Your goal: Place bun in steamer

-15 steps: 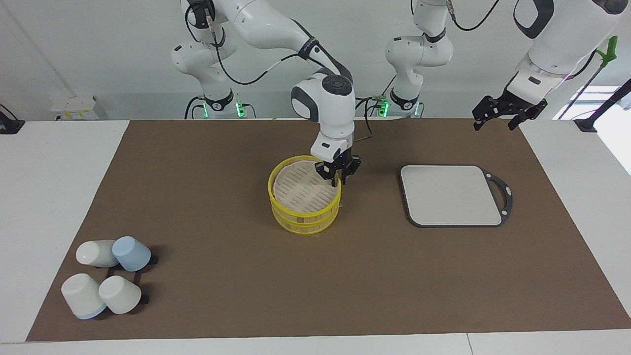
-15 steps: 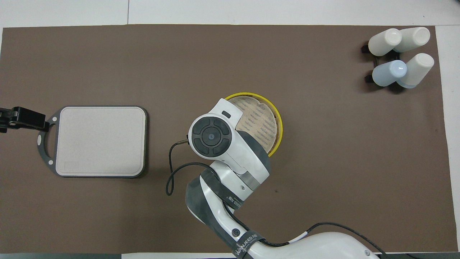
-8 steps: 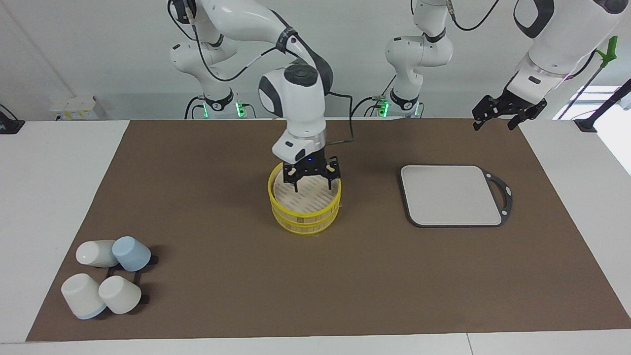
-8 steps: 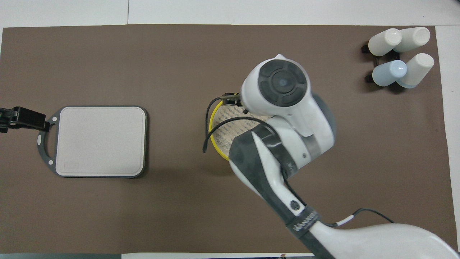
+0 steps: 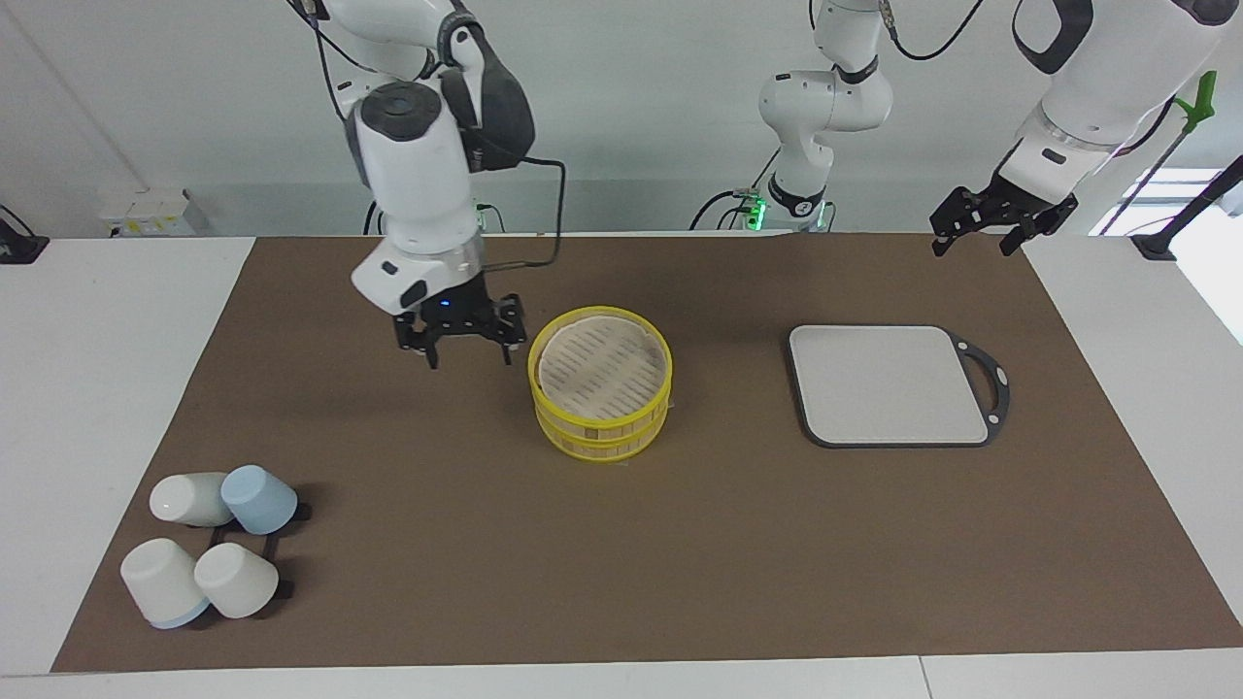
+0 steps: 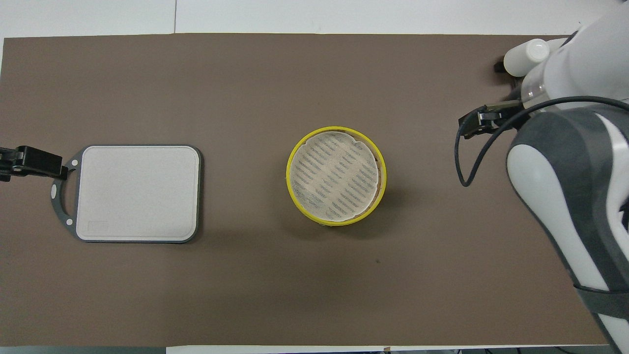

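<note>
The steamer [image 5: 600, 383] stands mid-mat with yellow rims and a pale patterned round top; it also shows in the overhead view [image 6: 336, 175]. No bun shows in either view. My right gripper [image 5: 466, 351] is open and empty, hanging over the brown mat beside the steamer, toward the right arm's end. In the overhead view the right arm's own body hides only part of it. My left gripper [image 5: 976, 233] waits, open and empty, raised over the mat's edge at the left arm's end; its tip shows in the overhead view [image 6: 19, 162].
A grey rectangular board with a black handle [image 5: 889, 383] lies between the steamer and the left arm's end [image 6: 137, 192]. Several upturned cups [image 5: 209, 549] stand on a black rack at the right arm's end, farther from the robots; the right arm partly covers them in the overhead view [image 6: 523, 56].
My right gripper opened over the steamer, then swung away toward the right arm's end. The steamer now shows whole. The left arm has not moved.
</note>
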